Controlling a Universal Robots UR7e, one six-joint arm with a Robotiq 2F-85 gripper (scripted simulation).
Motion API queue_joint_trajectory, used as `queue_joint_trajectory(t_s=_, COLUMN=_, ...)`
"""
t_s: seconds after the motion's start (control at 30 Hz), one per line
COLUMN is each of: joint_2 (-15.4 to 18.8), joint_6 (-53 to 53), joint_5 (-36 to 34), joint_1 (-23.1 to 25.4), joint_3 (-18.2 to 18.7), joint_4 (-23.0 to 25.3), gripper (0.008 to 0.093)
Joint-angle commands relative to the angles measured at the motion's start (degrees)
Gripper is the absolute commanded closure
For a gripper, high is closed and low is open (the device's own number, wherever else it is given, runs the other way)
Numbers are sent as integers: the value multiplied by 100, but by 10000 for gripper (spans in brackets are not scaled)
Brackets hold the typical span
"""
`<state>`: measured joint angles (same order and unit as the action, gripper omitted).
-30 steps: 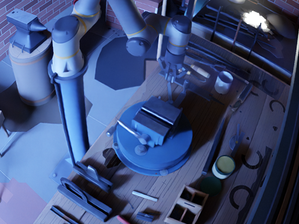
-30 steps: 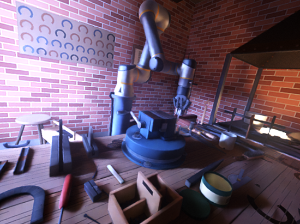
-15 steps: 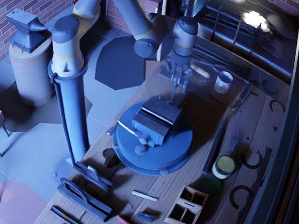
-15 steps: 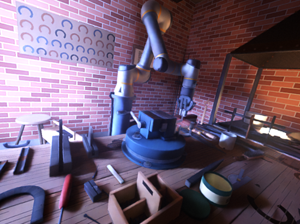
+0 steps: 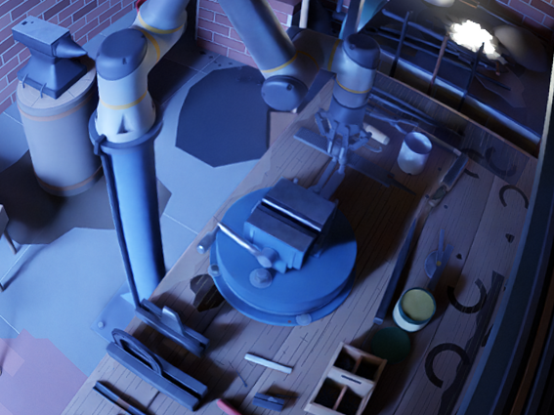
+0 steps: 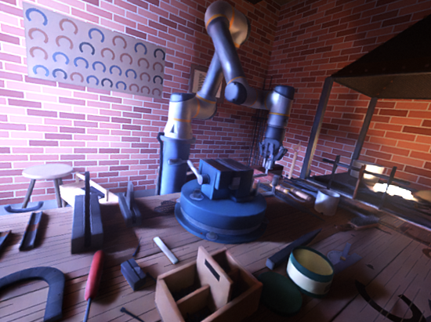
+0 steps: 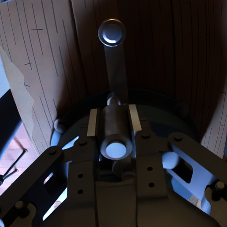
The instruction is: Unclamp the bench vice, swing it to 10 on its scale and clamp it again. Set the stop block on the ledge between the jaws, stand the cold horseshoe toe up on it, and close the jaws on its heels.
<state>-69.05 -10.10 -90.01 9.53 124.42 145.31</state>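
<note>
In the middle of the wooden bench the blue bench vice [image 5: 289, 221] sits on its round swivel base [image 5: 284, 267], jaws near each other with nothing between them. Its screw handle [image 5: 236, 239] sticks out toward the bench's front left. A lever with a cylindrical grip [image 7: 114, 129] juts from the back of the base, and that grip is held in my closed gripper [image 5: 337, 153] behind the vice. The lever's far knob [image 7: 112, 32] shows in the wrist camera. A small dark stop block [image 6: 133, 273] lies near the front. A large dark horseshoe [image 6: 17, 287] lies flat at the front left corner.
A white mug [image 5: 413, 152] stands right of the gripper among tongs. A long bar [image 5: 397, 267], a round tin [image 5: 414, 308] with its lid [image 5: 390, 343], and a wooden tote [image 5: 346, 384] lie right and front of the vice. The forge [image 6: 387, 188] is behind.
</note>
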Motion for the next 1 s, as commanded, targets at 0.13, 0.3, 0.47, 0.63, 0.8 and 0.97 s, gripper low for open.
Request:
queue_joint_trajectory(t_s=0.13, joint_2=73, joint_6=15, joint_5=1, joint_1=-17, joint_3=-124, joint_4=-37, gripper=934)
queue_joint_trajectory(t_s=0.3, joint_2=143, joint_6=38, joint_5=1, joint_1=-40, joint_3=-244, joint_4=-86, gripper=934)
queue_joint_trajectory(t_s=0.47, joint_2=210, joint_6=68, joint_5=1, joint_1=-70, joint_3=-359, joint_4=-134, gripper=934)
queue_joint_trajectory(t_s=0.63, joint_2=274, joint_6=104, joint_5=1, joint_1=-106, joint_3=-468, joint_4=-180, gripper=934)
queue_joint_trajectory(t_s=0.8, joint_2=333, joint_6=147, joint_5=1, joint_1=-148, joint_3=-572, joint_4=-224, gripper=934)
queue_joint_trajectory(t_s=0.97, joint_2=389, joint_6=195, joint_5=1, joint_1=-196, joint_3=-669, joint_4=-266, gripper=934)
